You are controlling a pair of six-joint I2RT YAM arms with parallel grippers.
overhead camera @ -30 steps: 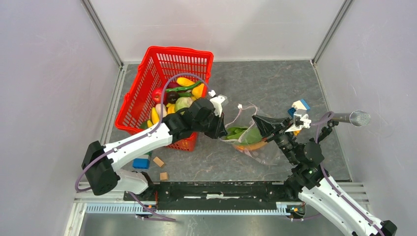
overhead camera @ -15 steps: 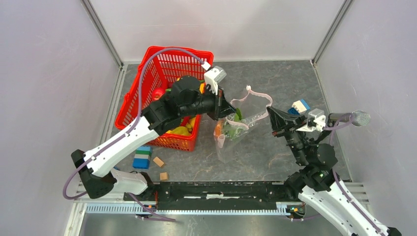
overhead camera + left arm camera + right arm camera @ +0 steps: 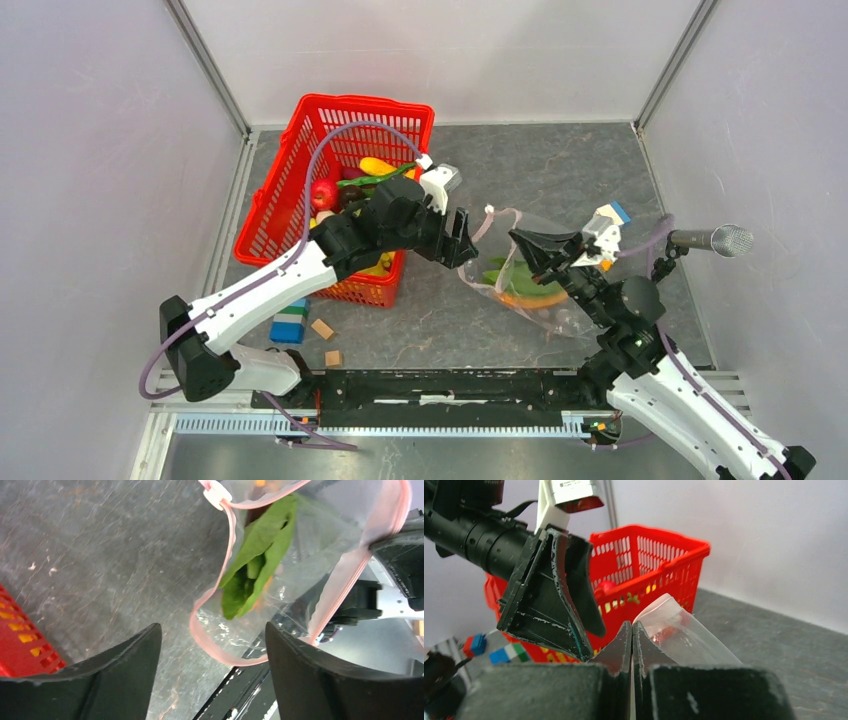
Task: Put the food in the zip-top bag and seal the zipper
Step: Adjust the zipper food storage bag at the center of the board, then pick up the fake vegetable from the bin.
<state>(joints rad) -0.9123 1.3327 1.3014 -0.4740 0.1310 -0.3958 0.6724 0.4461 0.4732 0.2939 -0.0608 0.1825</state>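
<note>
The clear zip-top bag (image 3: 535, 300) hangs from my right gripper with green leafy food (image 3: 497, 270) and an orange piece (image 3: 531, 297) inside. Its pink zipper (image 3: 228, 537) gapes open, with a white slider (image 3: 216, 492) at one end. My left gripper (image 3: 462, 240) hangs open just left of the bag's mouth, its fingers (image 3: 125, 675) holding nothing. My right gripper (image 3: 532, 243) is shut on the bag's right lip (image 3: 674, 625). More food sits in the red basket: an apple (image 3: 323, 193) and a banana (image 3: 377, 166).
The red mesh basket (image 3: 290, 170) stands behind my left arm. A blue and green block (image 3: 290, 322) and two wooden cubes (image 3: 322, 329) lie near the front left. A blue-white block (image 3: 611, 214) and a silver mesh-headed rod (image 3: 718, 240) lie at the right.
My left gripper, shut on the bag's left lip, pulled it up, then let go and opened. The bag has sunk back, and my right gripper shifted left.
</note>
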